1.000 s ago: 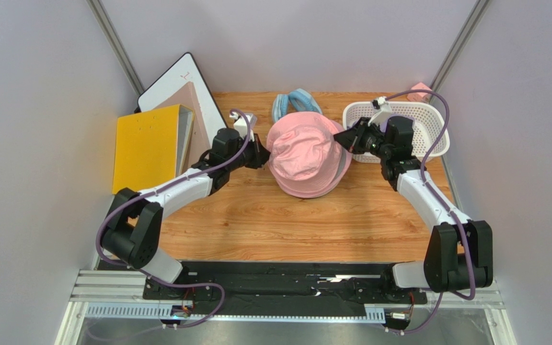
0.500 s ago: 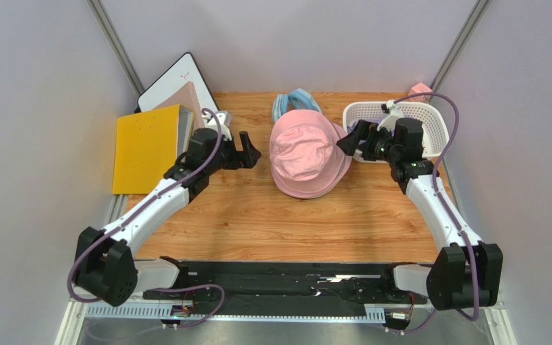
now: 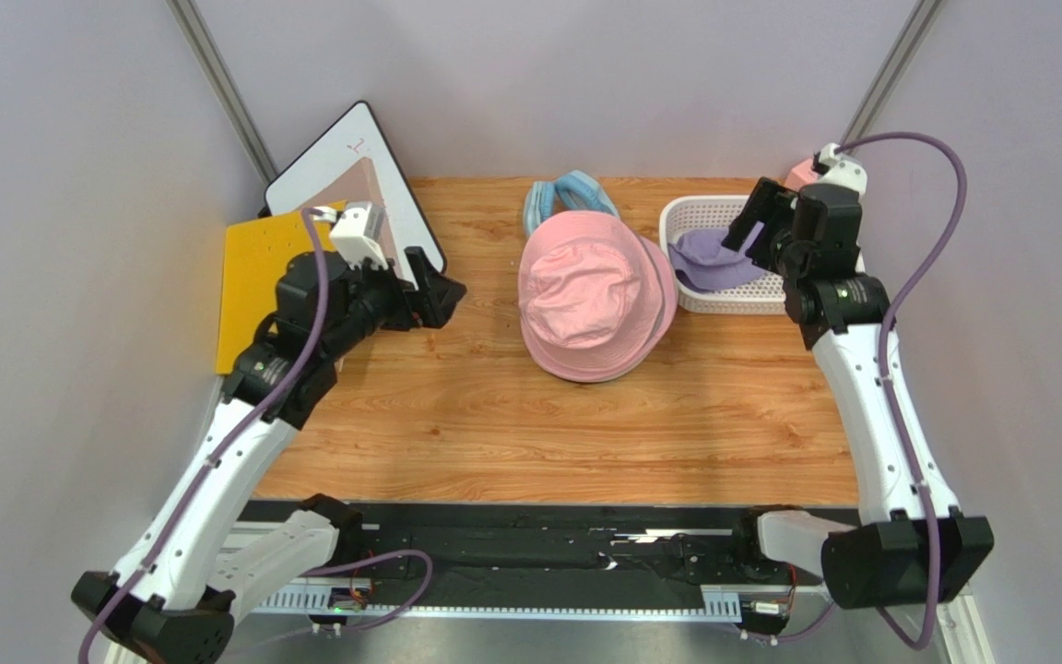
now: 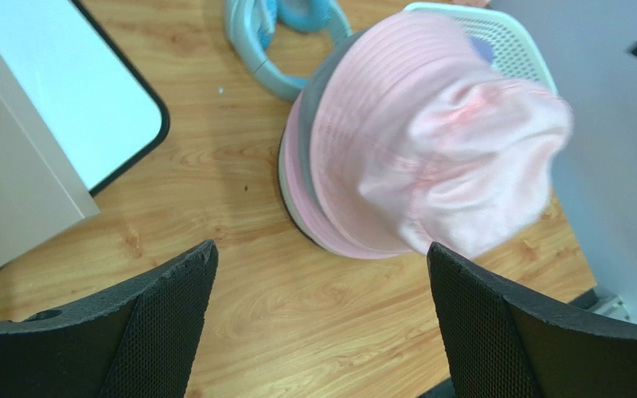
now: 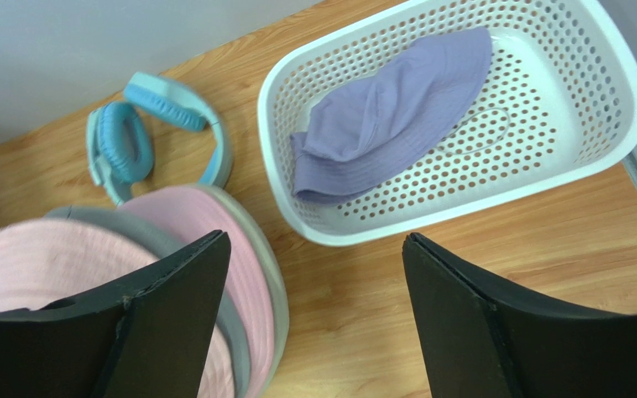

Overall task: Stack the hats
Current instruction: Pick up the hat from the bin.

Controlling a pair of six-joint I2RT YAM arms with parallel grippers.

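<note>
A pink hat [image 3: 595,293] tops the stack of hats at the table's middle back, with a grey brim [image 5: 235,323] showing under it. A lavender hat [image 3: 711,259] lies crumpled in the white basket [image 3: 667,222]. My left gripper [image 3: 433,293] hangs open left of the stack, apart from it; in the left wrist view only bare wood lies between its fingers [image 4: 164,323], and the pink hat [image 4: 430,157] is beyond them. My right gripper [image 3: 758,233] is open above the basket, nothing between its fingers [image 5: 172,315]. The lavender hat [image 5: 388,116] is ahead of it.
Light blue headphones [image 3: 564,201] lie behind the stack. A yellow folder [image 3: 274,284] and a white board [image 3: 343,166] lean at the back left, close to my left arm. A small pink item [image 3: 807,173] sits in the back right corner. Grey walls close in both sides.
Both grippers let go of the pink hat and opened. The left arm drew back to the left, and the right arm pulled back over the basket. The hat stays on the stack.
</note>
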